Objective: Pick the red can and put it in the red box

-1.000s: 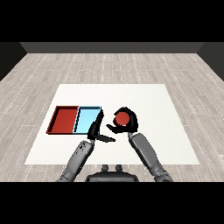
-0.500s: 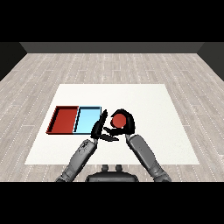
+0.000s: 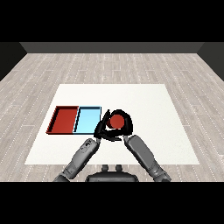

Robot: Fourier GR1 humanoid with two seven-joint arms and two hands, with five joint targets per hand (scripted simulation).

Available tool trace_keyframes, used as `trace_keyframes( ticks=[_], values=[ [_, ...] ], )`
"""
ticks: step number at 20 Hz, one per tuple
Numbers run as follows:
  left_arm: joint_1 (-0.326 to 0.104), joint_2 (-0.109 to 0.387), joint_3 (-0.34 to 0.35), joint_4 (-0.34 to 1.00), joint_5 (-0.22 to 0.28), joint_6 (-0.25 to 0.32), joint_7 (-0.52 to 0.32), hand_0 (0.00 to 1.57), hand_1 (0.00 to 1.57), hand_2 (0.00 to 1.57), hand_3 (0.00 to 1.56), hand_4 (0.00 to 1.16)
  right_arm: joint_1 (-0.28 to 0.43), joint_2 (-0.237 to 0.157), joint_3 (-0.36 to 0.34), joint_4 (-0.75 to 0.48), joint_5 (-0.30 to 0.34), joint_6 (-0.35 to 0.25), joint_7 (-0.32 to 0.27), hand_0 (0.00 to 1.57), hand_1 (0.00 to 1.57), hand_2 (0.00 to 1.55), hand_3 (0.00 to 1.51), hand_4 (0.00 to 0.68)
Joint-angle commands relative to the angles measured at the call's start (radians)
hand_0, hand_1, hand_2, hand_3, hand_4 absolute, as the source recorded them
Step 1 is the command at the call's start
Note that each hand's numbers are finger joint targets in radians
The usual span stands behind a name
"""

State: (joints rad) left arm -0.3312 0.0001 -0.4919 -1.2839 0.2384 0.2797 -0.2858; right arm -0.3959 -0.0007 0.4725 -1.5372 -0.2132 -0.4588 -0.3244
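The red can [image 3: 117,121] shows its round top just right of the light blue tray [image 3: 87,119]. My right hand [image 3: 126,123] is curled round it. My left hand [image 3: 102,127] sits against the can's left side with its fingers up along it, close to the blue tray's right edge. The red tray [image 3: 64,120] lies left of the blue one, with nothing in it. The can's lower body is hidden by both hands.
Both trays sit side by side on the left half of the white table [image 3: 144,100]. A grey wood floor surrounds the table. Both forearms come in from the bottom of the view.
My right hand has carried the red can leftward, closer to the blue tray. The left hand has closed in until it meets the can.
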Motion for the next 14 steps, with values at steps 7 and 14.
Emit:
trace_keyframes(
  ticks=[7,14],
  values=[
    [-0.031,0.001,-0.009,0.052,0.072,-0.023,-0.045,0.0,0.0,0.0,0.0,0.0,-0.104,0.0,0.067,0.071,-0.075,-0.088,-0.029,1.52,1.52,1.46,1.4,0.648],
    [-0.031,0.001,-0.094,0.025,0.19,0.284,-0.041,1.45,1.45,1.48,1.42,1.11,-0.093,0.0,0.103,0.11,-0.107,-0.107,-0.079,1.56,1.56,1.47,1.4,0.654]
  ],
)
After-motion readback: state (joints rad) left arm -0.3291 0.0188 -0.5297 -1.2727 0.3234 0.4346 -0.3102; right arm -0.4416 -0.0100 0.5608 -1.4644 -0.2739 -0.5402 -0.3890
